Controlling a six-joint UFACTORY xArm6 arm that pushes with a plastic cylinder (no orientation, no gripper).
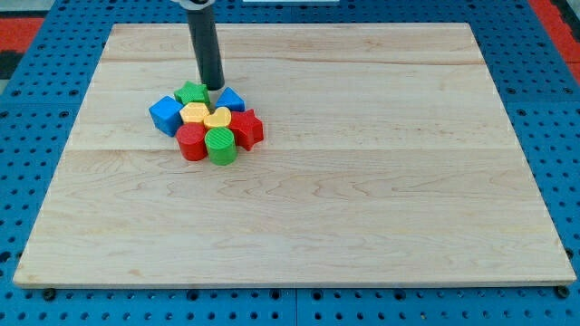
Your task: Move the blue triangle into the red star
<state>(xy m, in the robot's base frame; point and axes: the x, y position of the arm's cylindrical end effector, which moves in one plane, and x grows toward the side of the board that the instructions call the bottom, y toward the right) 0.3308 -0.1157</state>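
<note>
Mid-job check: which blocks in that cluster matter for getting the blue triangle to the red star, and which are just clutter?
In the job: blue triangle; red star; my tip, just at the triangle's top-left.

Lying about: blue cube; green star; yellow hexagon; yellow heart; red cylinder; green cylinder.

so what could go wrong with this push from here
My tip sits at the view's top of a tight cluster, between the green block and the blue triangle. Pushing may drag the yellow heart along, or shove the red star away, scattering the cluster.
</note>
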